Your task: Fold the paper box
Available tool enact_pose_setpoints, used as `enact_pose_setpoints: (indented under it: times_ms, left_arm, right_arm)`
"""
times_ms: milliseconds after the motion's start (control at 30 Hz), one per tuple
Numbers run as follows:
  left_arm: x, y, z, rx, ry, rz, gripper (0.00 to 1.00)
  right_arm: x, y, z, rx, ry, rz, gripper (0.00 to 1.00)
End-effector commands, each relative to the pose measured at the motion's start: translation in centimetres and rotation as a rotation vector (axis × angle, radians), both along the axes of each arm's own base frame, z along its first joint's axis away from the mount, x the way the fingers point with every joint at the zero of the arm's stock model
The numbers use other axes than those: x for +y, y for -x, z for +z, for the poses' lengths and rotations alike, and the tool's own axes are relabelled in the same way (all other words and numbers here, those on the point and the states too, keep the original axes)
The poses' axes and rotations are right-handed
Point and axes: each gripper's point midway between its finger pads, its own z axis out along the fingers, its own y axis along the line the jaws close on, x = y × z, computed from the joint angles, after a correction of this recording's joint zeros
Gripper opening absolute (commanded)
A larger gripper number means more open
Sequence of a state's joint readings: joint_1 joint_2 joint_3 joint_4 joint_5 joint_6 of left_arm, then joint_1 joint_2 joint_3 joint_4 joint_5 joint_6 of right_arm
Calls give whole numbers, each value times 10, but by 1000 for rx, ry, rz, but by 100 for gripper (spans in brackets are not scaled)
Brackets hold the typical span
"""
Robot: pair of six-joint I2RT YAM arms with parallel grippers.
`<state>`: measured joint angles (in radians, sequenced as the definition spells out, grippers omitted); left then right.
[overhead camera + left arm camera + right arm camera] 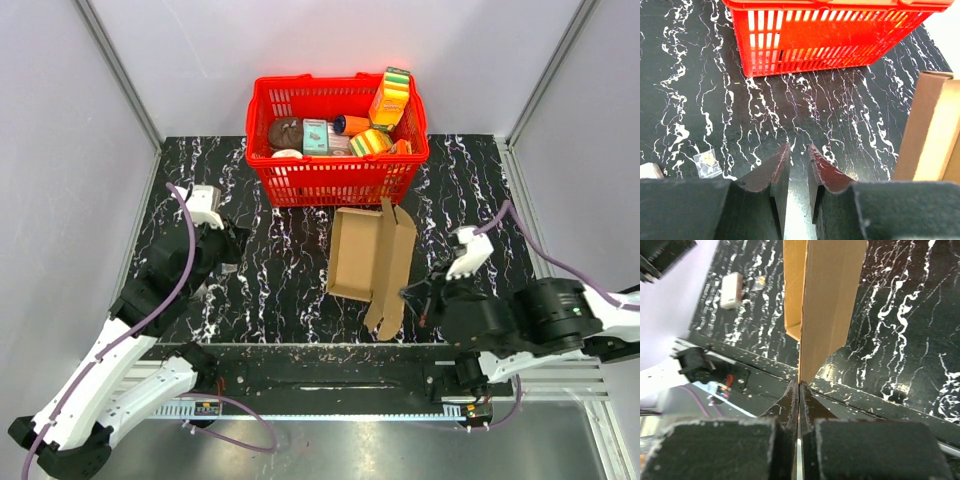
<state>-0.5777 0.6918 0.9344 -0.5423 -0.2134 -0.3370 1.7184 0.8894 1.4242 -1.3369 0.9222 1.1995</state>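
- The paper box [358, 255] lies partly folded in the middle of the surface [270, 290], just in front of the red basket [335, 180], with one panel raised.
- The right tool [799, 384] is pinched together on that panel's thin near edge.
- The left tool [798, 152] hangs slightly apart and empty, left of the box.
- The cardboard looks light and stiff, likely to slide and spring back, so it is best gripped at flap edges near the creases.
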Motion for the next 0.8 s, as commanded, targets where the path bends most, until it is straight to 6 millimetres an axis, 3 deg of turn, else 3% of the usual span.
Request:
enact_pose_setpoints:
  times_ms: [0, 33, 133, 233, 267, 333, 367, 400, 500, 767]
  left_arm:
    - [-1, -2, 20, -43, 27, -3, 24]
    - [-1, -2, 20, -41, 25, -3, 24]
    - [-1, -2, 23, -42, 24, -3, 24]
    - [0, -1, 23, -37, 17, -1, 24]
    - [0, -2, 23, -35, 14, -2, 24]
    - [1, -1, 24, -36, 11, -2, 24]
    - [0, 0, 24, -34, 8, -4, 24]
    - [0, 0, 23, -32, 8, -9, 24]
    - [-2, 0, 23, -25, 8, -20, 24]
    - [-8, 2, 30, -18, 5, -55, 24]
  right_arm:
    - [-15, -8, -16, -51, 208, 19, 0]
    - [-16, -16, -19, -38, 230, -14, 0]
    - [4, -20, -35, 2, 301, 51, 0]
    - [24, -41, -38, 6, 312, 67, 0]
    - [21, -56, -38, -9, 343, 56, 0]
    - [38, -63, -37, 16, 318, 134, 0]
    - [32, -80, -38, 11, 352, 135, 0]
    - [44, -79, -42, 43, 349, 213, 0]
    - [54, -89, -46, 26, 410, 349, 0]
    - [68, -88, -45, -78, 437, 656, 0]
